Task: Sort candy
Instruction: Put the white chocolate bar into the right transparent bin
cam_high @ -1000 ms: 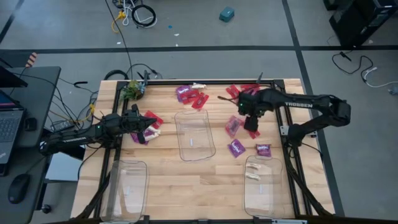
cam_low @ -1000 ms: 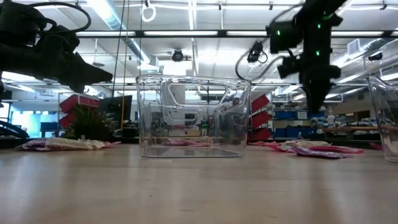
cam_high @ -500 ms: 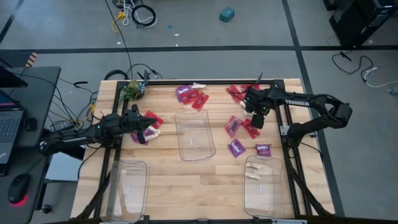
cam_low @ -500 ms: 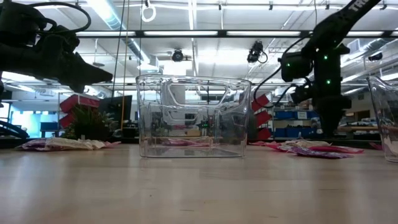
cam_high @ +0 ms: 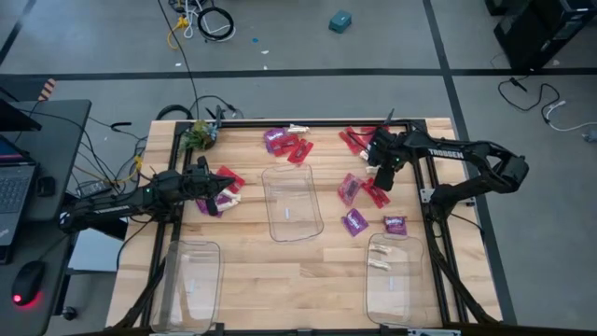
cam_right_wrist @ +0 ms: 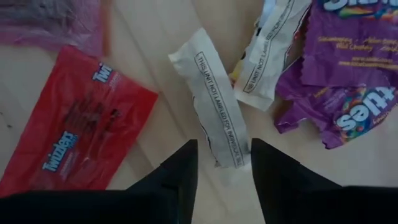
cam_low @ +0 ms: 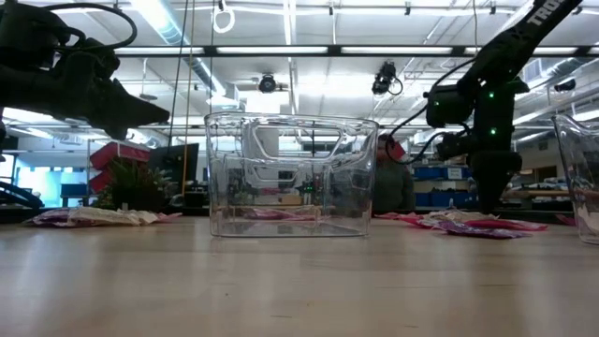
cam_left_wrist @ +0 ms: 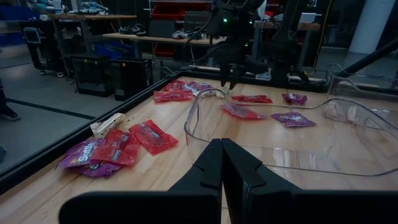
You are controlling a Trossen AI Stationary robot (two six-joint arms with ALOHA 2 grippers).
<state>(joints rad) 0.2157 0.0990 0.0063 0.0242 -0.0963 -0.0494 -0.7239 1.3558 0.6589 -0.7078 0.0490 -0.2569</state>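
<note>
Two dark fingers of my right gripper point(cam_right_wrist: 219, 163) are standing apart over a long whitish-cream wrapped candy point(cam_right_wrist: 214, 109) printed with small black lettering, one finger on each side of its near end; I am not gripping it, and it is lying flat on the pale wooden table point(cam_high: 280, 271). Just beside that piece a second whitish-cream wrapper point(cam_right_wrist: 270, 53) is lying, partly over a crumpled purple candy packet point(cam_right_wrist: 348, 74), and a shiny red candy packet point(cam_right_wrist: 81, 134) is lying flat on the other side. From above, my right gripper point(cam_high: 382, 177) is hanging over the cluster of red and purple packets at the far right of the table, near the black frame rail point(cam_high: 422, 168). More purple packets point(cam_high: 354, 222) are lying loose between that cluster and the clear rectangular plastic bin point(cam_high: 391, 275) at the near right, which is holding a few cream pieces point(cam_high: 379, 264). A second clear bin point(cam_high: 292, 201) is sitting at the table's middle and a third point(cam_high: 194, 280) at the near left. My left gripper point(cam_left_wrist: 221, 163) is hovering with its fingers pressed together and nothing between them, at the left edge of the table, close to another small heap of red and purple packets point(cam_left_wrist: 118, 146).
</note>
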